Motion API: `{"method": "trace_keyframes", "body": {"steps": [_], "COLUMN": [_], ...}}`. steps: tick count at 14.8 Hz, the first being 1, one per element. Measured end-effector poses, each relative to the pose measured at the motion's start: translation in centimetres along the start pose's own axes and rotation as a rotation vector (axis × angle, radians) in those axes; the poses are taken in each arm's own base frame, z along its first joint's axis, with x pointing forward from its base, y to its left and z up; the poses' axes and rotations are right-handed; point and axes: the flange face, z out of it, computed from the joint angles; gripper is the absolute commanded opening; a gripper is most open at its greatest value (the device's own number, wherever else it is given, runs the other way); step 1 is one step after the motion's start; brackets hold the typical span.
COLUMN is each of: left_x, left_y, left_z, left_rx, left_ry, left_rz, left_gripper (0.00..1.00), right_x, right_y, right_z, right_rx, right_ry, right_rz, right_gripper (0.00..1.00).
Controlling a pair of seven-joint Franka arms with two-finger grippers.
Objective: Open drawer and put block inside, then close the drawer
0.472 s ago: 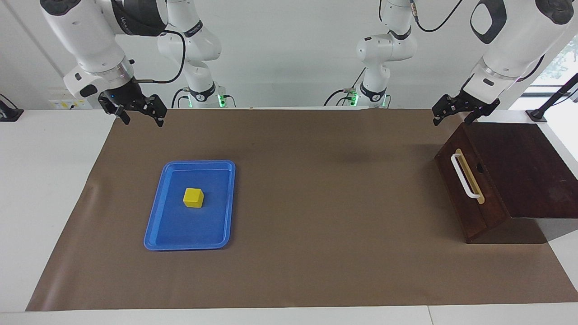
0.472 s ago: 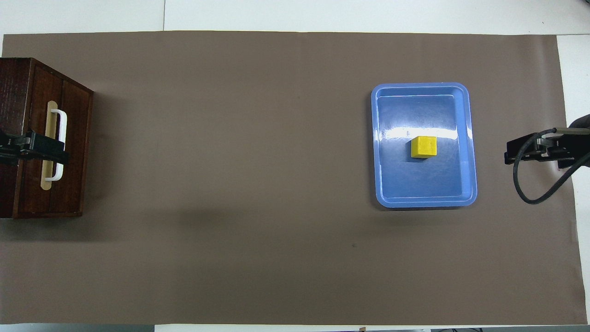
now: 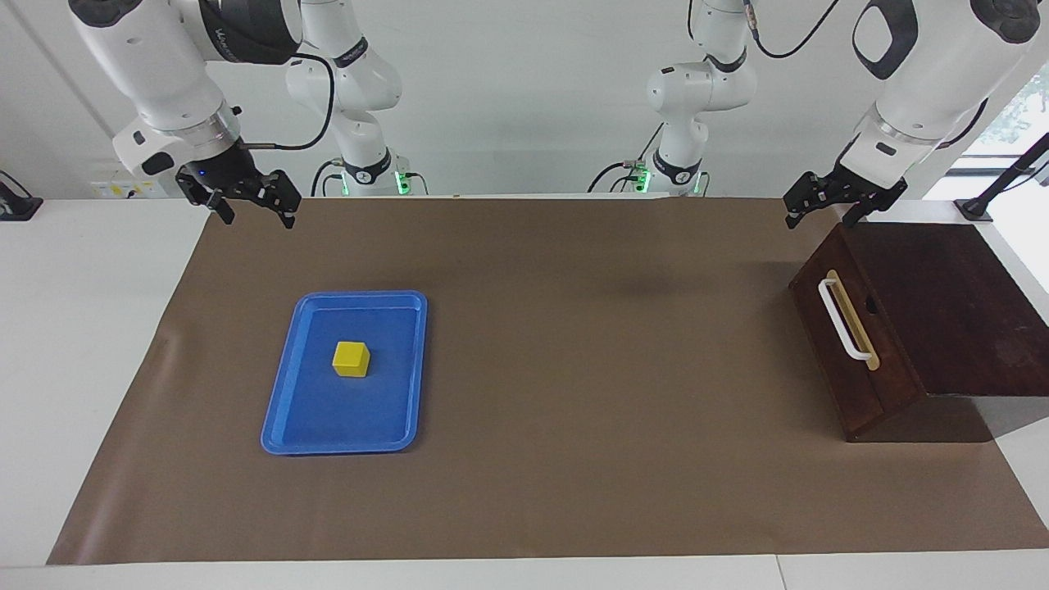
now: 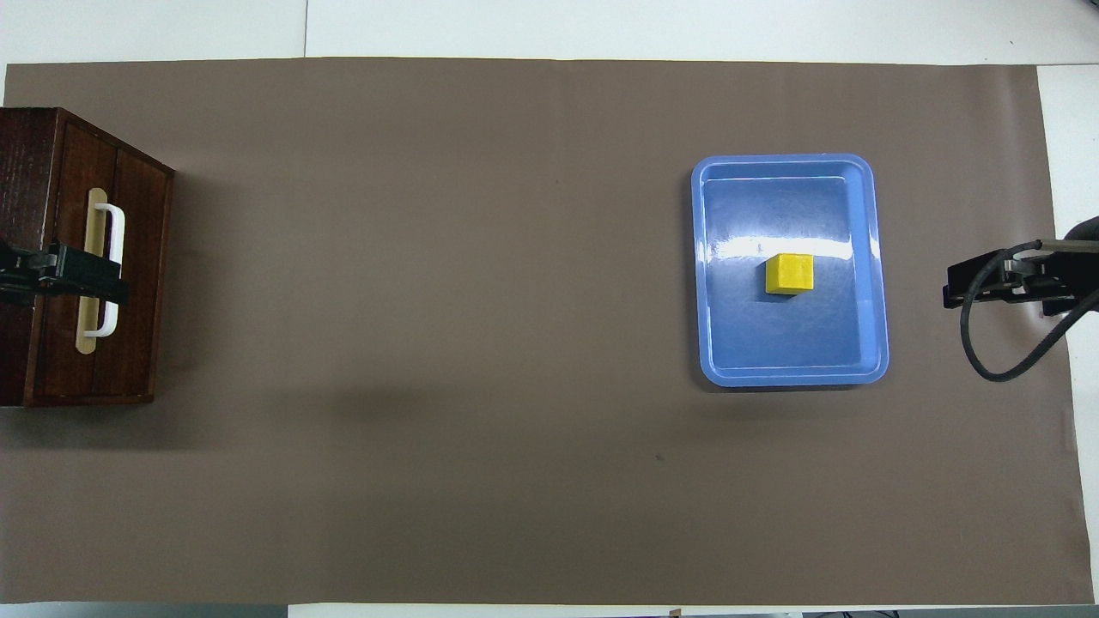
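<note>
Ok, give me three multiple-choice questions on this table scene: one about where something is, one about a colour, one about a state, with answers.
1. Where is the block?
A. in the blue tray
B. on the wooden box
C. in a gripper

2. What colour is the drawer's handle?
A. black
B. white
C. blue

3. What state is the drawer in?
A. pulled open
B. removed
C. closed

Answers: 1 A, the yellow cube sits on the tray's floor. 2 B, a white bar on a tan strip. 3 C, its front lies flush with the box, no pale interior showing.
</note>
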Motion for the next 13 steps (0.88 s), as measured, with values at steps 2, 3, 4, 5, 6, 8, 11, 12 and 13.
{"method": "trace_keyframes", "body": {"steps": [2, 3, 4, 5, 6, 8, 11, 12, 13], "left_x": [0.3, 0.5, 0.6, 0.7, 0.8, 1.1, 1.5, 1.8, 2.1], "left_y": [0.3, 1.2, 2.4, 3.5, 4.4, 5.6, 5.9, 6.0, 6.4], "left_z": [-0.2, -0.4, -0.4, -0.3, -0.2, 0.1, 0.6, 1.2, 2.4], "left_rx": [-0.002, -0.006, -0.01, -0.014, -0.018, -0.038, -0.047, -0.031, 0.035], "left_ry": [0.025, 0.042, 0.051, 0.054, 0.055, 0.052, 0.058, 0.075, 0.101], "left_rz": [-0.143, -0.243, -0.349, -0.454, -0.57, -0.768, -0.858, -0.852, -0.816], "left_gripper": [1.0, 1.0, 1.0, 1.0, 1.0, 1.0, 1.0, 1.0, 1.0], "right_x": [0.4, 0.6, 1.0, 1.6, 2.5, 4.8, 8.2, 9.0, 9.6], "right_y": [0.1, 0.1, 0.0, -0.1, -0.3, -0.5, -1.3, -1.2, -0.4], "right_z": [-0.2, -0.2, 0.1, 0.7, 1.6, 4.1, 7.7, 8.8, 10.0], "right_rx": [0.018, 0.028, 0.035, 0.041, 0.05, 0.092, 0.208, 0.258, 0.299], "right_ry": [0.029, 0.044, 0.051, 0.052, 0.046, 0.003, -0.084, -0.137, -0.196], "right_rz": [0.038, 0.135, 0.245, 0.343, 0.442, 0.662, 1.032, 1.136, 1.22], "right_gripper": [1.0, 1.0, 1.0, 1.0, 1.0, 1.0, 1.0, 1.0, 1.0]}}
